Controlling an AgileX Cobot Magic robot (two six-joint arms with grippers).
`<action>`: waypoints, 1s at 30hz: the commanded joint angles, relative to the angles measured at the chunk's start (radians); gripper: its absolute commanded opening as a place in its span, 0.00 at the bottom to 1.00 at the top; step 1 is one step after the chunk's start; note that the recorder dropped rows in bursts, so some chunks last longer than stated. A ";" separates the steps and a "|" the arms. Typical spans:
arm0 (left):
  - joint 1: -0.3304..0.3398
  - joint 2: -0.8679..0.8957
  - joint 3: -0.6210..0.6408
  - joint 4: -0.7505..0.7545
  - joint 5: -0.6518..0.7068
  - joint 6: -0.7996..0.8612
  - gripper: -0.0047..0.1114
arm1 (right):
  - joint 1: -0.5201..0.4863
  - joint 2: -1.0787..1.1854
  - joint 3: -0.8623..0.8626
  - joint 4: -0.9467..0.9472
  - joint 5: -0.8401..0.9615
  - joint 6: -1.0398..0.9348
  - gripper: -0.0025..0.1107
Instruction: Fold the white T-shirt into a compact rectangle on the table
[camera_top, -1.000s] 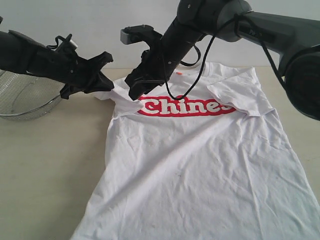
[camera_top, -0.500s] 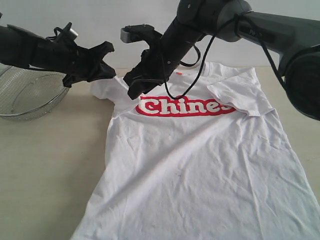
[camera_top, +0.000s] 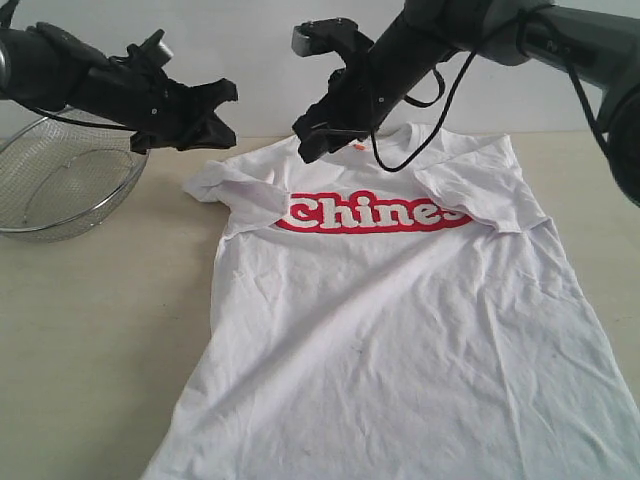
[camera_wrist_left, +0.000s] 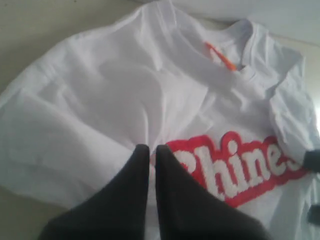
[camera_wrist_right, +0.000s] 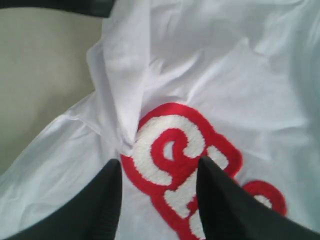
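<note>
The white T-shirt (camera_top: 400, 330) lies chest up on the table (camera_top: 90, 330), red "Chines" lettering (camera_top: 375, 213) showing and both sleeves folded inward. Its orange neck tag (camera_top: 357, 148) sits at the collar. My left gripper (camera_top: 222, 120) hangs shut above the table by the shirt's left shoulder, holding nothing. In the left wrist view its gripper (camera_wrist_left: 150, 148) is shut over the folded sleeve (camera_wrist_left: 75, 145). My right gripper (camera_top: 308, 140) hovers part open above the shirt's left shoulder. In the right wrist view the gripper (camera_wrist_right: 159, 164) stands apart over the letter "C" (camera_wrist_right: 172, 150), with the cloth untouched.
A wire-mesh metal basket (camera_top: 60, 190) stands at the far left of the table, just under the left arm. A pale wall runs behind the table. Bare tabletop lies to the left of the shirt and along its right side.
The left gripper has lifted up off the folded left sleeve, which now lies loose on the shirt. The right gripper has risen up and rightward from the lettering to above the shirt's left shoulder.
</note>
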 joint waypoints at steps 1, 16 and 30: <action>0.003 -0.062 -0.005 0.269 0.092 -0.160 0.08 | -0.031 0.009 -0.079 -0.032 -0.047 0.063 0.38; -0.016 -0.343 0.386 0.376 0.049 -0.149 0.08 | -0.031 0.168 -0.286 0.119 -0.156 0.056 0.27; -0.060 -0.392 0.610 0.292 -0.093 -0.052 0.08 | 0.046 0.270 -0.286 0.132 0.005 -0.093 0.45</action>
